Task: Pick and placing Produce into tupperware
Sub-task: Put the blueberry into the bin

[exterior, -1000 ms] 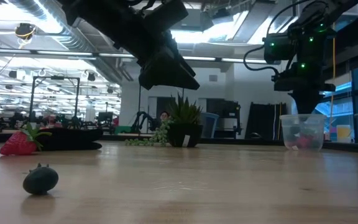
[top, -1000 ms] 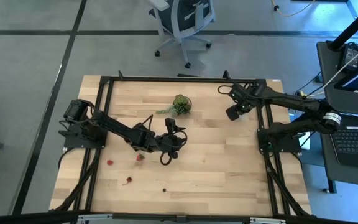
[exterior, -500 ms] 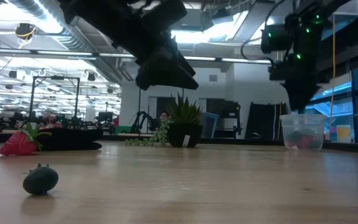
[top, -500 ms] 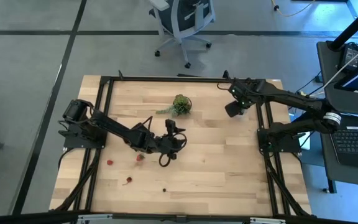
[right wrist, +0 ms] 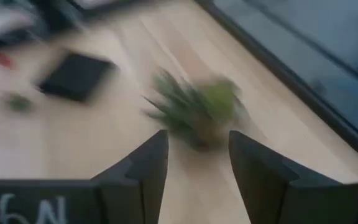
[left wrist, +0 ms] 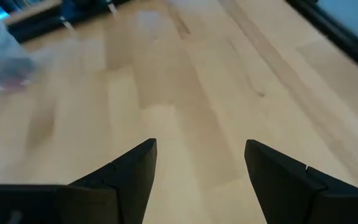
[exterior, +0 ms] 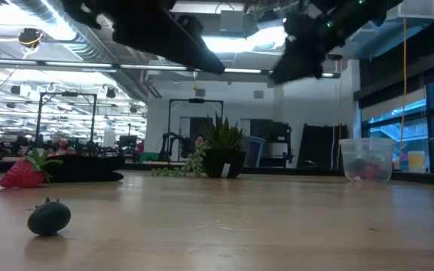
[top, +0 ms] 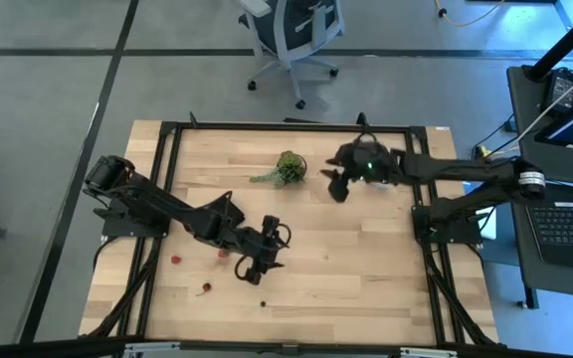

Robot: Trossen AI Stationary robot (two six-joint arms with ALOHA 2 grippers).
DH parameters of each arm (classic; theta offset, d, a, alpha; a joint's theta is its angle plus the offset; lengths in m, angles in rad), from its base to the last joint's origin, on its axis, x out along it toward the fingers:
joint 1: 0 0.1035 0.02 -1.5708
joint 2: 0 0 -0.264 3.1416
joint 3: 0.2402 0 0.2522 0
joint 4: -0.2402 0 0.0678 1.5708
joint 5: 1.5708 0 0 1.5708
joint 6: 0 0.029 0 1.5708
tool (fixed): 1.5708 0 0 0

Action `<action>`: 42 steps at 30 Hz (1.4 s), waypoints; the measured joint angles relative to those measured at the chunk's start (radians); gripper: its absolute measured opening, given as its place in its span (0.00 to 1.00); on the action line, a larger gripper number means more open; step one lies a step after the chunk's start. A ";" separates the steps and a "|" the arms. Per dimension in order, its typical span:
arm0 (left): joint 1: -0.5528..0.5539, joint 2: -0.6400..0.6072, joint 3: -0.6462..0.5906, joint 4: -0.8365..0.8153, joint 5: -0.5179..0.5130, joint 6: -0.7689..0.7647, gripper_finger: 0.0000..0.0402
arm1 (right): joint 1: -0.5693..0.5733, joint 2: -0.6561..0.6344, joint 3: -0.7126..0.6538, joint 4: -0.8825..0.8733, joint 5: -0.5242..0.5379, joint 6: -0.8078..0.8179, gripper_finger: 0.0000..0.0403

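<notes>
Small red berries (top: 176, 260) (top: 223, 253) (top: 205, 289) and one dark berry (top: 263, 303) lie on the wood table toward its near left. The low view shows a strawberry (exterior: 25, 172) and a dark berry (exterior: 49, 217). The translucent tub (exterior: 366, 159) stands on the table with reddish pieces inside; it also shows in the left wrist view (left wrist: 2, 59). My left gripper (top: 250, 268) (left wrist: 201, 155) is open and empty above bare wood, right of the red berries. My right gripper (top: 338, 187) (right wrist: 197, 155) is open and empty, just right of the green clump (top: 288, 166).
The green leafy clump (right wrist: 197, 112) (exterior: 221, 154) sits at the far middle of the table. A flat black square (right wrist: 76, 74) (exterior: 81, 169) lies on the wood. A black frame (top: 267, 126) rims the table. An office chair (top: 291, 35) stands beyond the far edge.
My right gripper has swung from the far right of the table toward its left, up to the green clump, and has turned about. My left gripper has moved toward the near edge and a little left, nearer the dark berry. The berries and the tub have stayed put.
</notes>
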 joint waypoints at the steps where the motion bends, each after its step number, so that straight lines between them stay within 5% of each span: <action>1: -0.003 0.000 0.000 -0.001 0.017 -0.015 0.59 | 0.027 0.000 -0.025 0.080 0.000 -0.009 0.43; 10: -0.069 0.012 -0.061 0.041 0.095 -0.177 0.59 | 0.202 0.002 -0.338 0.672 0.000 -0.022 0.43; 17: -0.150 0.012 -0.238 0.392 0.095 -0.352 0.59 | 0.254 0.002 -0.473 0.932 0.000 0.031 0.43; 27: -0.202 0.034 -0.345 0.513 0.004 -0.380 0.59 | 0.255 0.002 -0.480 0.942 0.001 0.053 0.43; 42: -0.220 0.300 -0.342 0.803 0.156 -0.355 0.59 | 0.255 0.002 -0.480 0.957 0.002 0.053 0.43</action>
